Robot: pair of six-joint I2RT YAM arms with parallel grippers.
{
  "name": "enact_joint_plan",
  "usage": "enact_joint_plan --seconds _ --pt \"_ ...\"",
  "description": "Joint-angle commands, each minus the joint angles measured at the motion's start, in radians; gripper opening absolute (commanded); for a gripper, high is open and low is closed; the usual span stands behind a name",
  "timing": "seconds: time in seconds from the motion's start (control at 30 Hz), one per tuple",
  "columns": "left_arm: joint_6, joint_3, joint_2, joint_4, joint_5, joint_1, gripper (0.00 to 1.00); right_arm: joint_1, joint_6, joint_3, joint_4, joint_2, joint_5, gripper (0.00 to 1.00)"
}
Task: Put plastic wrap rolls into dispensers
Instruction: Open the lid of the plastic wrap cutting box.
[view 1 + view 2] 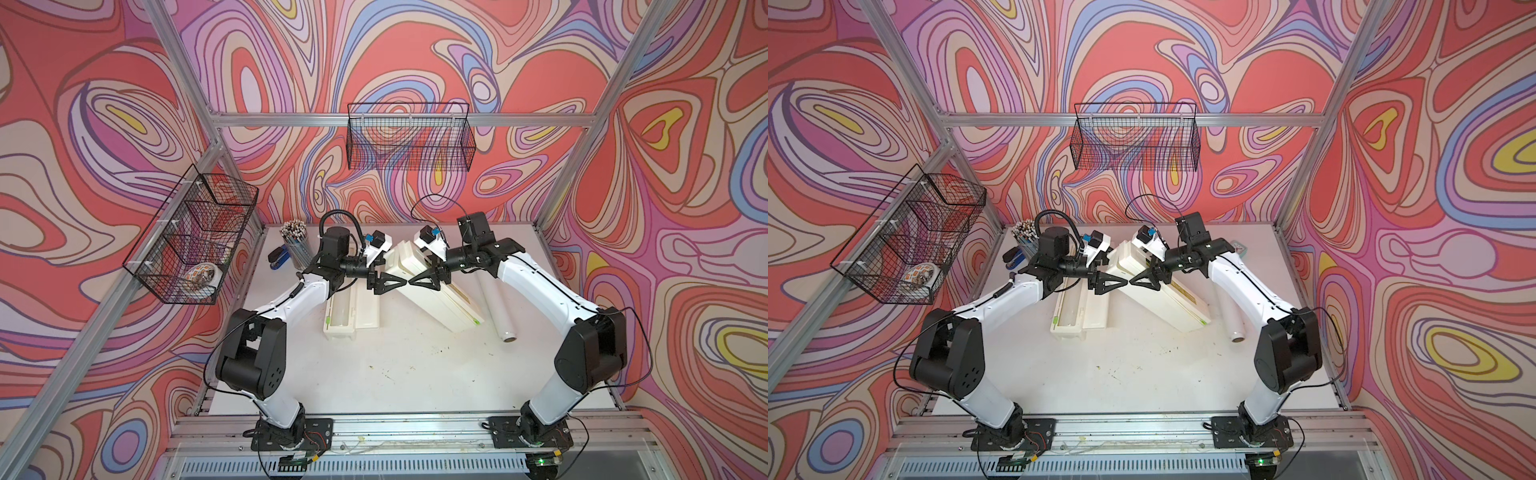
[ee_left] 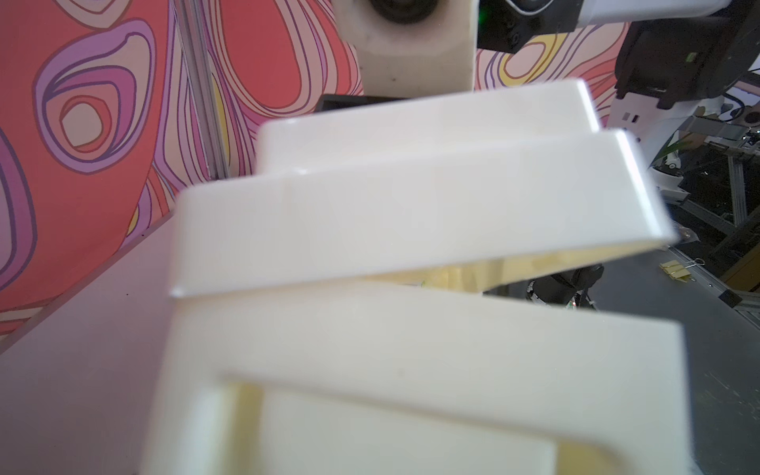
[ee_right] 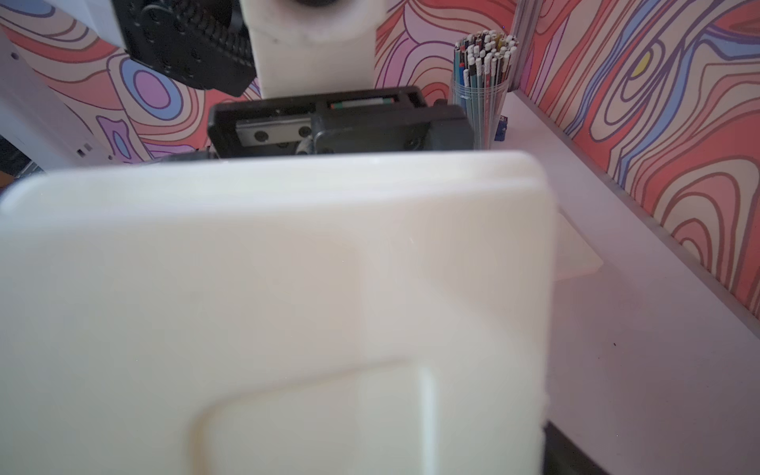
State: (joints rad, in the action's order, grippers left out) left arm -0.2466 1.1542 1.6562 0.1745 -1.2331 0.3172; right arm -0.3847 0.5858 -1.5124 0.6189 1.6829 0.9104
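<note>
Over the middle of the white table (image 1: 395, 374), two grippers met tip to tip on a cream box. That slanted dispenser (image 1: 455, 309) ran from the far middle toward the near right, with a yellow strip along its edge. In the left wrist view its lid (image 2: 411, 214) stood slightly ajar.

The left gripper (image 1: 400, 282) and the right gripper (image 1: 418, 281) were each turned on edge, so from above one finger hid the other. I could not tell whether either was spread free or clasping the box. Both wrist views were filled with blurred cream plastic.

Beside it, partly under the left arm (image 1: 291, 299), a second dispenser (image 1: 368, 311) lay flat and wide open, with what looked like a pale roll (image 1: 340, 305) in its trough. Another plastic wrap roll (image 1: 497, 303) lay loose on the table just beside the slanted box, its far end under the right arm (image 1: 540, 282).

A cup of pencils (image 1: 296, 245) and a blue stapler (image 1: 279, 258) sat at the far left corner.
</note>
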Motion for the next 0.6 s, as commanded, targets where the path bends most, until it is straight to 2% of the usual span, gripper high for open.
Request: enact_joint_plan --seconds 0.0,0.1,0.2,0.23,0.27,0.3,0.43,0.47,0.57 --pt "-0.082 -0.024 0.000 -0.070 0.091 -0.020 0.00 0.038 -0.048 -0.043 -0.013 -0.028 0.098 0.51" --pt "-0.103 -0.025 -0.007 -0.081 0.103 -0.017 0.00 0.043 -0.034 -0.044 0.012 -0.028 0.108 0.50" --pt "-0.140 -0.024 -0.016 -0.103 0.107 -0.018 0.00 0.058 -0.047 -0.051 0.024 -0.022 0.153 0.44" --pt "-0.141 -0.025 -0.016 -0.099 0.101 -0.016 0.00 0.058 -0.053 -0.051 0.025 -0.021 0.157 0.53" --pt "-0.141 -0.020 -0.015 -0.099 0.094 -0.014 0.00 0.057 -0.047 -0.049 0.035 -0.022 0.152 0.68" --pt "-0.142 -0.012 -0.013 -0.101 0.094 -0.009 0.00 0.053 -0.038 -0.044 0.041 -0.020 0.152 0.77" --pt "-0.170 0.036 0.003 -0.128 0.101 0.023 0.00 0.032 -0.004 -0.037 0.082 0.001 0.157 0.88" --pt "-0.169 0.048 0.009 -0.127 0.105 0.032 0.00 0.024 0.001 -0.040 0.092 0.009 0.156 0.97" --pt "-0.158 0.075 0.022 -0.112 0.107 0.046 0.00 0.014 0.010 -0.033 0.096 0.021 0.156 0.99"
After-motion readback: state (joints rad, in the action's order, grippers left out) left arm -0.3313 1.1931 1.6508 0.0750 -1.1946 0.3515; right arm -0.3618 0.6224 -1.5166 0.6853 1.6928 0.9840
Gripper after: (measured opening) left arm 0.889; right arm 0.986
